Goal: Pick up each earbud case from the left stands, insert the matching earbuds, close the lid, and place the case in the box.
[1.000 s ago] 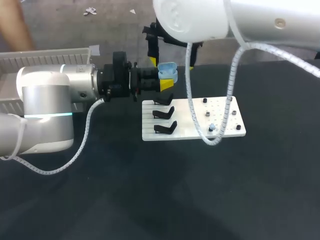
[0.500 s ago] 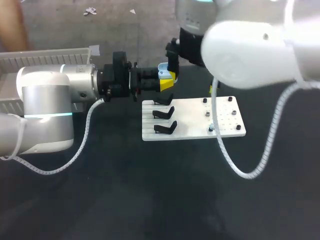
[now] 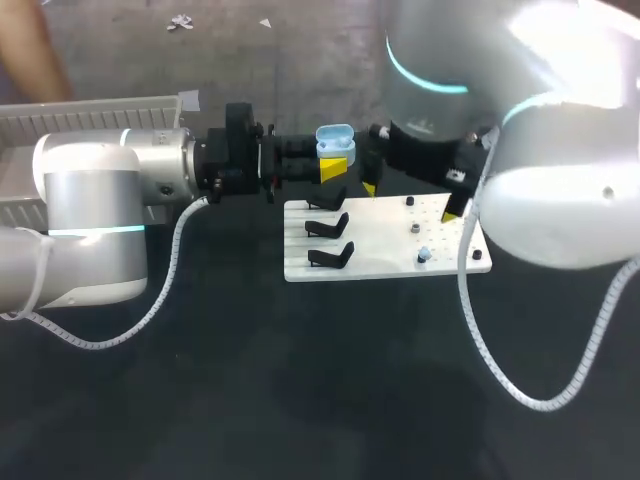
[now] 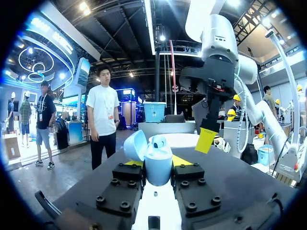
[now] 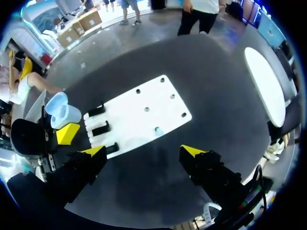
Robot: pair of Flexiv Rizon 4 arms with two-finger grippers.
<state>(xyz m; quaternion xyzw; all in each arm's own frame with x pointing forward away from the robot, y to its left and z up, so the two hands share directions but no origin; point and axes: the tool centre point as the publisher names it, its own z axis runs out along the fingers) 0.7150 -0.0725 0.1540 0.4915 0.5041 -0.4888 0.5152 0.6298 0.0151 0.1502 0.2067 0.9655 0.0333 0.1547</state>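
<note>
1. the left gripper (image 3: pixel 330 168) is clamped on the light blue earbud case (image 3: pixel 334 141), one yellow-tipped finger on each flank; the case stands upright with its lid hinged open, held in the air just past the far left corner of the white board (image 3: pixel 380 240)
2. the right gripper (image 3: pixel 410 198) hangs over the board with its fingers spread wide and nothing between them
3. the relation that matters: in the right wrist view a small blue earbud (image 5: pixel 156 130) sits on a peg on the board, ahead of the right gripper and roughly on the line midway between its open fingers, so the likely move is straight down and forward onto it
4. the right arm is clearly the nearer one to that earbud; the left arm is busy with the case
5. from the right gripper the case lies off to the side, beyond the row of three black stands (image 3: pixel 328 226), all of which are bare
6. in the left wrist view a rounded blue shape shows in the mouth of the case; i cannot tell whether it is a seated earbud
7. the case's open mouth faces up, which suits a drop-in from above
</note>
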